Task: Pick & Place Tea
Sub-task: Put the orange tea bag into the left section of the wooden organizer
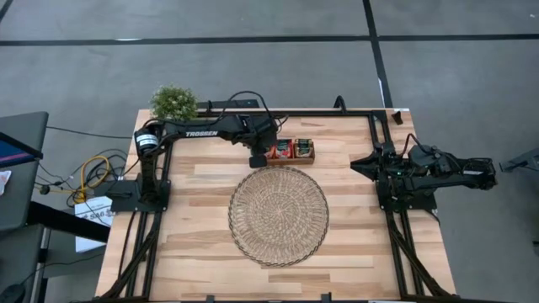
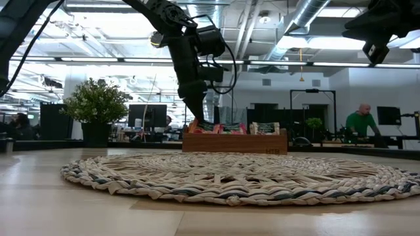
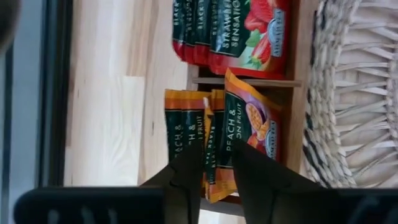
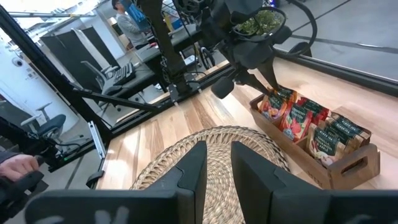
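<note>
**Grasp step: left gripper closing on an orange sachet in the tray**

The left gripper (image 3: 208, 180) is lowered into the end compartment of the wooden tray (image 1: 292, 151), which stands near the far edge of the desk (image 1: 210, 210), just beyond the woven mat (image 1: 279, 215). In the left wrist view, the two fingers (image 3: 186, 177) are seen on either side of the orange peach sachets (image 3: 214, 140), with one or two packets between them. The jaws are narrowed around the packets; whether a firm clamp is already made cannot be told.

The red strawberry sachets (image 3: 233, 31) are stacked in the neighbouring compartment, untouched. A third compartment, with green-labelled packets (image 4: 339, 134), is visible in the right wrist view. No sachet is seen on the mat.

The right gripper (image 4: 217, 165) is parked near the right edge of the desk, fingers set narrowly apart, nothing between them.

Judgement: the pick is in hand; placing is not yet begun. The next move calls for a finished pinch on a single sachet, then a straight lift clear of the tray wall. Risk noted: neighbouring packets may be dragged out together.
</note>
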### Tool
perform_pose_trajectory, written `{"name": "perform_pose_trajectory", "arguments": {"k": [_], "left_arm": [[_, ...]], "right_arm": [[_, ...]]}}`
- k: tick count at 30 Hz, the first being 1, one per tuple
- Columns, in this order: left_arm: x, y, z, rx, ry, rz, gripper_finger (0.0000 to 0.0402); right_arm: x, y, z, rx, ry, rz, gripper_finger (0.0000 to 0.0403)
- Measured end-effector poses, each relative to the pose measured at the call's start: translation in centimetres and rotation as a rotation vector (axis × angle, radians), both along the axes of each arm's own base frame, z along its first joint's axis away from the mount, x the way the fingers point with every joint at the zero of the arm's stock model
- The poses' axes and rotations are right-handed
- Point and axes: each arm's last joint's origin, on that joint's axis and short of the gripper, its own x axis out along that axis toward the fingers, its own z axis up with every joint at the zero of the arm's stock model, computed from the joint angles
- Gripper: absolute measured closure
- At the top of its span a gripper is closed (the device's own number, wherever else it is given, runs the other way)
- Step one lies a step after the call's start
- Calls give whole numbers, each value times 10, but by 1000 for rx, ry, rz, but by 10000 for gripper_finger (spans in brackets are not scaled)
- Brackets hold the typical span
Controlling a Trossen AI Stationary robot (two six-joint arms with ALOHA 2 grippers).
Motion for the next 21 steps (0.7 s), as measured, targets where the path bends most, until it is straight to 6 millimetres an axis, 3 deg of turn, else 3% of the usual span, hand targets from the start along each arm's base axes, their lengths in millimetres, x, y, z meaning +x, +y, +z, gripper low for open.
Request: {"name": "perform_pose_trajectory", "arguments": {"k": [21], "left_arm": [[0, 0, 0, -1, -4, 28, 401]], "right_arm": [[0, 0, 0, 0, 0, 0, 338]]}}
